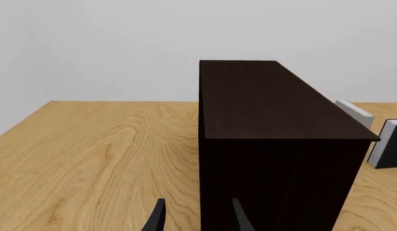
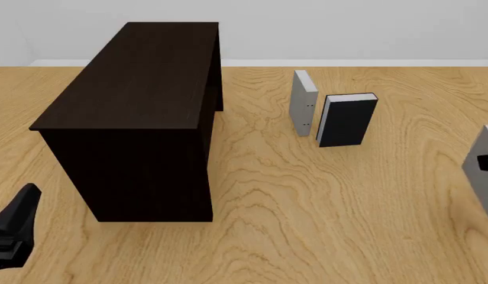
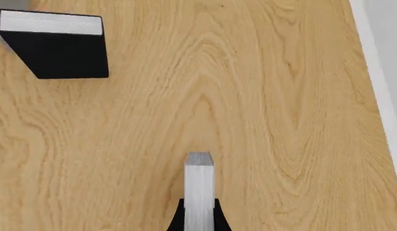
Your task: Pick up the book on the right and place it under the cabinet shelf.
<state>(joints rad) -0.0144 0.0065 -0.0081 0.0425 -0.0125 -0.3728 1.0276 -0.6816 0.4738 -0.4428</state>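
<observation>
So starting at the left, the left gripper (image 2: pixel 15 228) sits low at the near-left corner of the table (image 2: pixel 307 207), just beside the front of the cabinet shelf (image 2: pixel 141 112), and in its wrist view the two fingertips stand apart with nothing between them, so it's open and idle. The cabinet shelf is the big dark brown box taking up the left half of the table, long axis running away from the arms, flat top, with a recessed side facing right. Moving right, well apart from it, a light grey book (image 2: pixel 304 103) stands on edge with a black-covered book (image 2: pixel 347 120) touching or just beside it, both toward the back middle. Then way over at the right edge is the book (image 2: pixel 487 171), another light grey slab, upright and partly cut off by the frame. The right gripper (image 3: pixel 199 219) has its dark fingers pressed against both faces of that slab in the right wrist view, so it looks clamped on it, thin edge pointing forward along the fingers; can't tell whether it's lifted off the wood or resting on it. Key thing for the next move: the cabinet shelf lies far to the left of the book, across open wood-grain tabletop, so the right arm probably has a long sideways carry toward that recessed side. Plain pale wall behind, nothing else around.
</observation>
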